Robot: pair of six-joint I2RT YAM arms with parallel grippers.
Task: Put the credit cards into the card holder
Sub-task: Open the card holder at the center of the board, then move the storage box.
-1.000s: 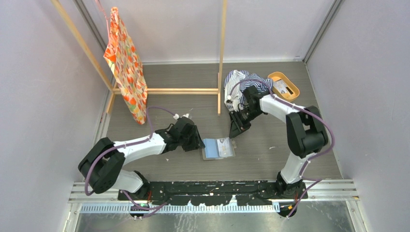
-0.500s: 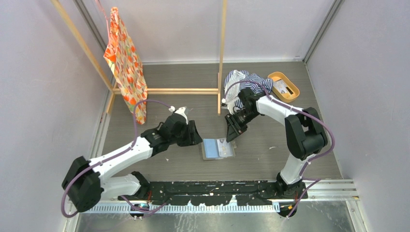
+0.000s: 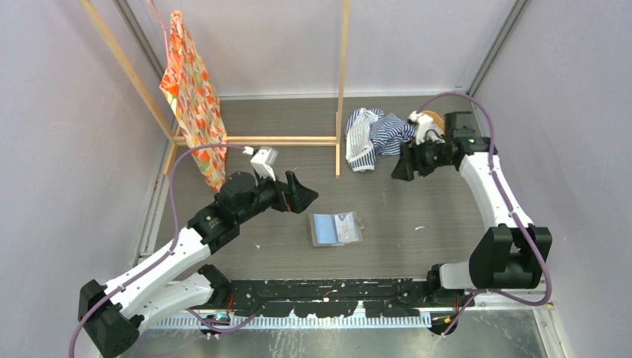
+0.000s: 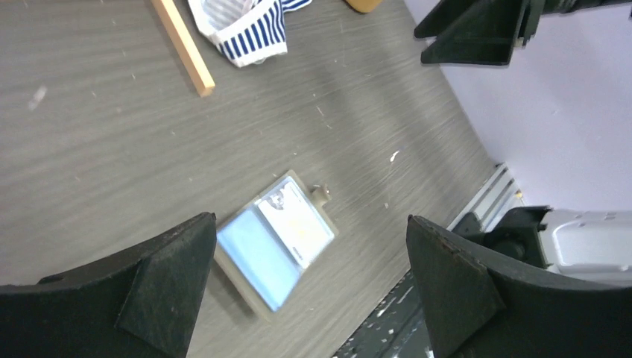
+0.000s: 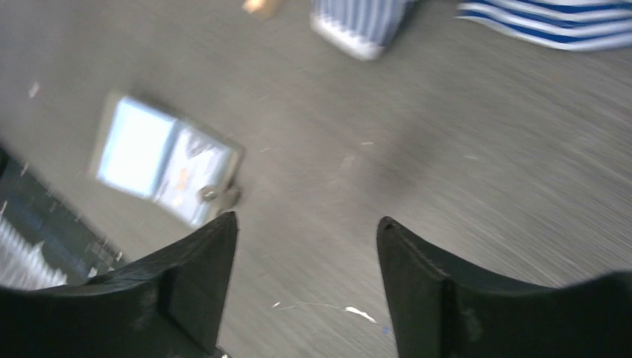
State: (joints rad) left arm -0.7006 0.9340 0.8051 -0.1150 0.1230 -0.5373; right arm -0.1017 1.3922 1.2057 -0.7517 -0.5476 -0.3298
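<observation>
The card holder lies opened flat on the table, between the two arms and touching neither. Two credit cards show face up on it, a pale blue one on its left half and a whitish printed one on the right. We cannot tell whether they sit in the pockets or lie loose on top.

The left gripper hovers near the holder's left side with its jaws spread wide and nothing between them. The right gripper is well apart from the holder, just beside the striped cloth, and is likewise released and empty.

We judge these hazards:
- If the cards are loose, any nudge or folding of the holder slides them out.
- A descending finger may catch the closing tab and drag the soft holder.
- The right gripper may snag the cloth.
- The arm hides most of the tray, so cards there may be missed.
</observation>
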